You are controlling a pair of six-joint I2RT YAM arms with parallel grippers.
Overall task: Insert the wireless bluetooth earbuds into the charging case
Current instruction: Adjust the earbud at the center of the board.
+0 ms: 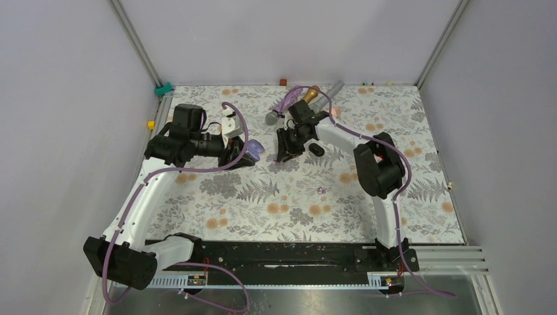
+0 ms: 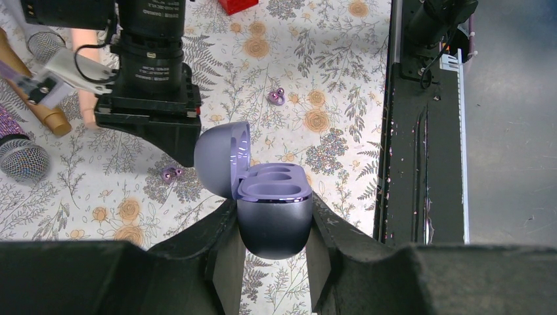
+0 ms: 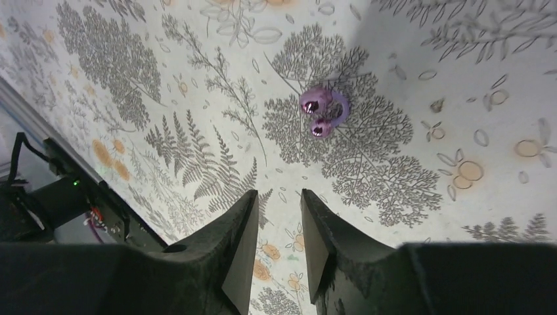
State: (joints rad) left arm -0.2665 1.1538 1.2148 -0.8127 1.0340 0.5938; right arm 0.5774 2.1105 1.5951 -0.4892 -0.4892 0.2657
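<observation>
My left gripper (image 1: 242,157) (image 2: 272,226) is shut on the purple charging case (image 1: 255,151) (image 2: 273,213) and holds it above the mat with its lid open and both wells empty. One glossy purple earbud (image 3: 322,111) (image 2: 172,174) lies on the mat just ahead of my right gripper (image 1: 286,149) (image 3: 279,197), which hovers over it, slightly open and empty. A second purple earbud (image 1: 321,190) (image 2: 276,97) lies alone closer to the near edge of the mat. The black earbuds are out of view.
A black oval case (image 1: 316,149) lies right of the right gripper. Several microphones (image 1: 272,117) (image 2: 23,157) lie at the back of the flowered mat (image 1: 276,210). A small red block (image 1: 283,82) sits at the back edge. The black rail (image 2: 420,164) runs along the near edge.
</observation>
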